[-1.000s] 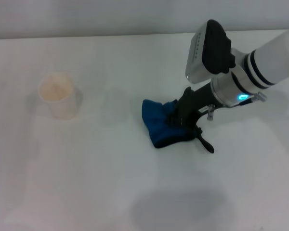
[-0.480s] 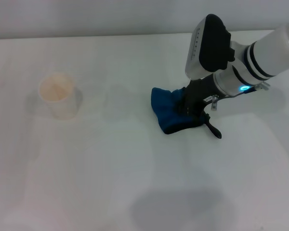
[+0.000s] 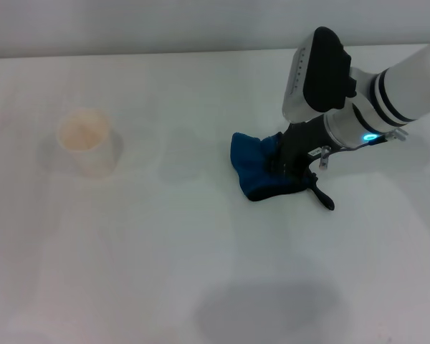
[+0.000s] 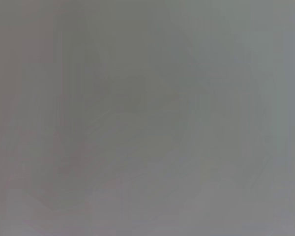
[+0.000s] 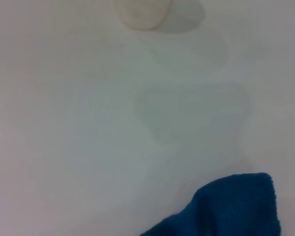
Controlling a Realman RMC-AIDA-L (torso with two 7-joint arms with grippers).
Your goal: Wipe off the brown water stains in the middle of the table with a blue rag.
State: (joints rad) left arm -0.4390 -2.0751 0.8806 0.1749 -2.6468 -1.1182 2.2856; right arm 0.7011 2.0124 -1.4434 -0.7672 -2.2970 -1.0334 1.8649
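My right gripper (image 3: 283,168), jaws clamped on the crumpled bright blue rag (image 3: 254,168), presses it to the plain white tabletop (image 3: 201,272), my forearm slanting down from the right. Only my arm's faint shadow, no brown water stain, shows between rag and cream paper cup (image 3: 89,142); wiping looks nearly finished. My left arm is out of sight.

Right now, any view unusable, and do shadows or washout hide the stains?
Left wrist view: flat grey, nothing readable. Head view: the table is washed out, no stains in sight, only my arm's faint shadow between the cup and the rag, with a soft grey shadow low in the frame. Right wrist view: soft focus, no stains show, only grey shadows.
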